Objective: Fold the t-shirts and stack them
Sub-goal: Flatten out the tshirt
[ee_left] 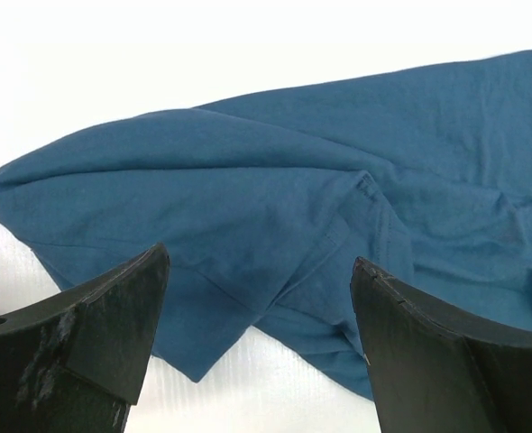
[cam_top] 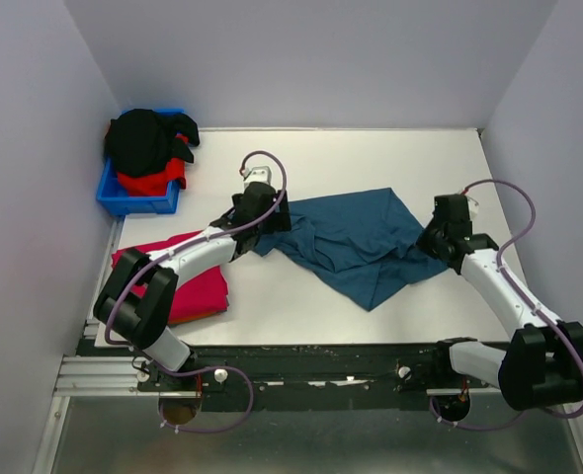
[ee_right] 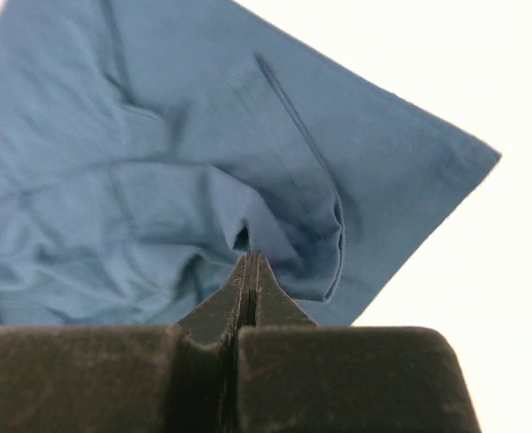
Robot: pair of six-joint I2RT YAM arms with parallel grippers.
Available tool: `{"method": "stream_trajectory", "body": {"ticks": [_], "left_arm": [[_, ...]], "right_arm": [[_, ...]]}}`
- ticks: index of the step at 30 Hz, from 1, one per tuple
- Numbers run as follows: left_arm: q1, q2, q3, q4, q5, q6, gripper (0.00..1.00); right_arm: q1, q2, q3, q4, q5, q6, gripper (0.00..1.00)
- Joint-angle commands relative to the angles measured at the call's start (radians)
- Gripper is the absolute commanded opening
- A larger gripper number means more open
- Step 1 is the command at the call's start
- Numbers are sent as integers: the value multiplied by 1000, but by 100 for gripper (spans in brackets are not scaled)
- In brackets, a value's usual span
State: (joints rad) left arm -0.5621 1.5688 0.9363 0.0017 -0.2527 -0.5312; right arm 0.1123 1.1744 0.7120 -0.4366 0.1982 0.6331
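A large teal-blue t-shirt (cam_top: 356, 242) lies crumpled in the middle of the white table (cam_top: 272, 306). My left gripper (cam_top: 272, 219) hovers at its left edge, jaws wide open with nothing between them. In the left wrist view the teal-blue t-shirt (ee_left: 293, 162) lies beneath and beyond the left gripper (ee_left: 259, 257). My right gripper (cam_top: 428, 240) is at the shirt's right edge. In the right wrist view the right gripper (ee_right: 252, 257) is shut, and the teal-blue t-shirt (ee_right: 158, 135) puckers into a raised fold at its tips. A folded crimson-pink t-shirt (cam_top: 188, 286) lies at the near left.
A small bright-blue bin (cam_top: 133, 202) at the far left corner holds a black shirt (cam_top: 143, 138) over a red shirt (cam_top: 153, 181). Grey walls close in the table on the left, back and right. A metal rail (cam_top: 94, 370) runs along the near edge.
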Motion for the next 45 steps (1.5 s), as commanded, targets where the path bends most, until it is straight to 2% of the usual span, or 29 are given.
{"method": "stream_trajectory", "body": {"ticks": [1,7,11,13,15,17,20,22,25,28,31,34,45], "left_arm": [[-27,-36,-8,20,-3,43,93],[-33,23,48,-43,-14,60,93],[-36,46,68,-66,-16,66,93],[-38,53,78,-77,-11,69,93],[-39,60,87,-85,-11,76,93],[-41,68,101,-101,-7,79,93],[-45,86,110,-104,4,83,93],[-48,99,119,-114,12,83,92],[-50,115,134,-129,7,82,92],[-51,109,131,-126,9,82,92],[-59,99,119,-102,27,85,92],[-76,96,116,-92,29,94,91],[-96,88,121,-92,15,106,91]], "right_arm": [[1,-53,197,-28,3,-47,1],[1,-104,498,-50,6,-95,1],[1,-82,680,-88,27,-122,1],[1,-65,722,-126,6,-136,31],[1,-68,673,-133,-23,-141,35],[1,-93,540,-107,-19,-125,37],[1,-131,335,-53,-3,-96,52],[1,-150,206,-10,-26,-79,57],[1,-173,36,67,-69,-69,59],[1,-164,-61,108,-71,-75,59],[1,-116,-95,122,-68,-70,64],[1,-64,-91,122,-57,-44,73],[-10,138,-26,134,-2,80,69]]}}
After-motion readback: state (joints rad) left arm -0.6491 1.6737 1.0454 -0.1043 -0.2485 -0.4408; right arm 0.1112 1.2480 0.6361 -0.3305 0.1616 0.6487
